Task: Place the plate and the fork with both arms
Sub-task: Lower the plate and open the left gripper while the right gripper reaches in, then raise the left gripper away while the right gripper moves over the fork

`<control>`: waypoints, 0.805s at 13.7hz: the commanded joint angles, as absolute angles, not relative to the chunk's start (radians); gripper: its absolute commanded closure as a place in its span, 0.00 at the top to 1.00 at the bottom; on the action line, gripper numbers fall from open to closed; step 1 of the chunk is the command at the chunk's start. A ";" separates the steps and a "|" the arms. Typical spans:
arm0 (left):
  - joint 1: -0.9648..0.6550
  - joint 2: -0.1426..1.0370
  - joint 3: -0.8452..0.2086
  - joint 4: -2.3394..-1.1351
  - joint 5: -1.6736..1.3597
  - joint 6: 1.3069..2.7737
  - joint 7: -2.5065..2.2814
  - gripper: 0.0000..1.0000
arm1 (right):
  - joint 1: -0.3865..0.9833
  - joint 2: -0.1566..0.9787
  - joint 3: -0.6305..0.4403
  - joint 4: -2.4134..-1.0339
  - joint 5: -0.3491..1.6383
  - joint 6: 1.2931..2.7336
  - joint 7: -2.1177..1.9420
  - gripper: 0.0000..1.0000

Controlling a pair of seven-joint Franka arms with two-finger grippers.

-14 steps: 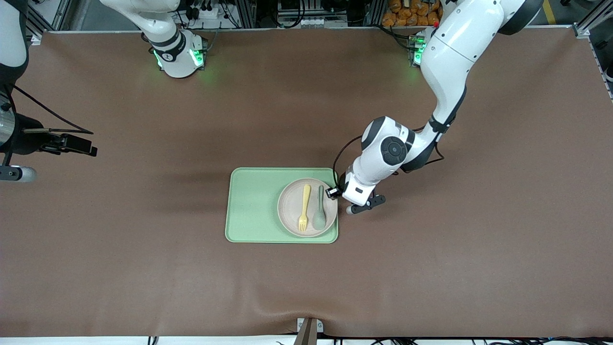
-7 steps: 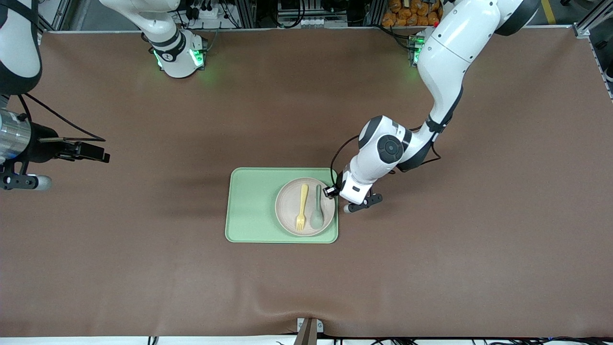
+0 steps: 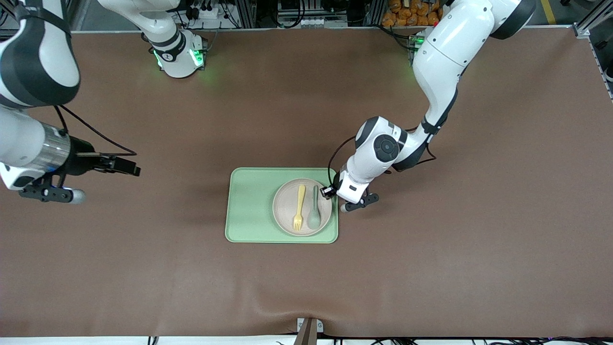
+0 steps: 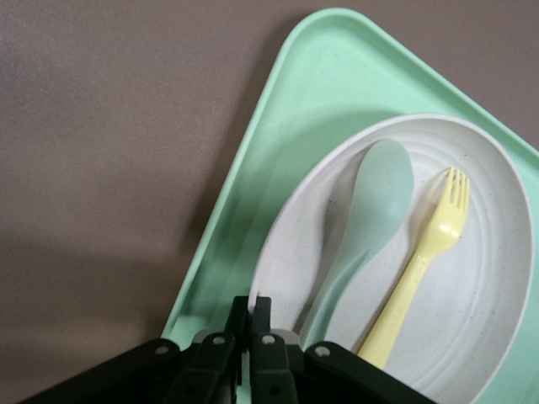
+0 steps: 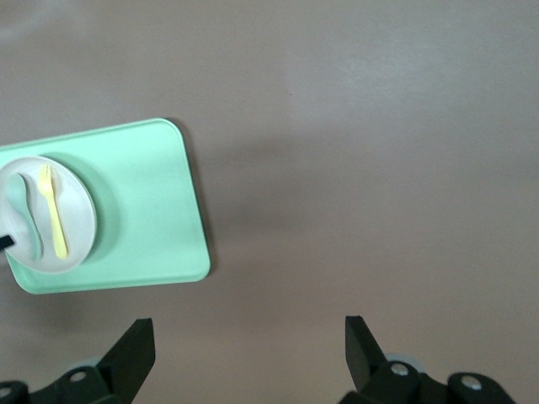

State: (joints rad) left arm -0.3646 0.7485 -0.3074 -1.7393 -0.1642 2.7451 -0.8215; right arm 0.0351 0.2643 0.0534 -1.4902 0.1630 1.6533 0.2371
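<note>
Front view: the plate (image 3: 302,207) sits on the green tray (image 3: 249,206), carrying the fork (image 3: 299,207) and spoon (image 3: 314,213).

Left wrist view: the left tool (image 4: 251,313) is pinched narrow on the plate's rim.

Right wrist view: the right tool (image 5: 249,349), spread wide, hangs over bare surface (image 5: 379,151).

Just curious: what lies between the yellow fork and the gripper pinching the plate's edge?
The green spoon, lying on the plate beside the fork. The left wrist view shows it between the fork and the left gripper.
</note>
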 commanded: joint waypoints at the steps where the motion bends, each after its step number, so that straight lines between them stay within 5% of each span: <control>1: -0.359 0.738 -0.301 -1.735 -0.138 2.757 -0.851 0.80 | 0.093 0.297 0.049 -1.479 0.178 1.698 0.331 1.00; 2: -0.360 0.735 -0.301 -1.733 -0.138 2.754 -0.851 1.00 | 0.103 0.311 0.051 -1.477 0.178 1.707 0.334 1.00; 7: -0.347 0.680 -0.296 -1.559 -0.135 2.461 -0.911 1.00 | 0.181 0.406 0.052 -1.448 0.178 1.848 0.426 1.00; 11: -0.287 0.557 -0.288 -1.540 0.004 2.335 -0.890 1.00 | 0.284 0.567 0.060 -1.338 0.176 1.989 0.595 1.00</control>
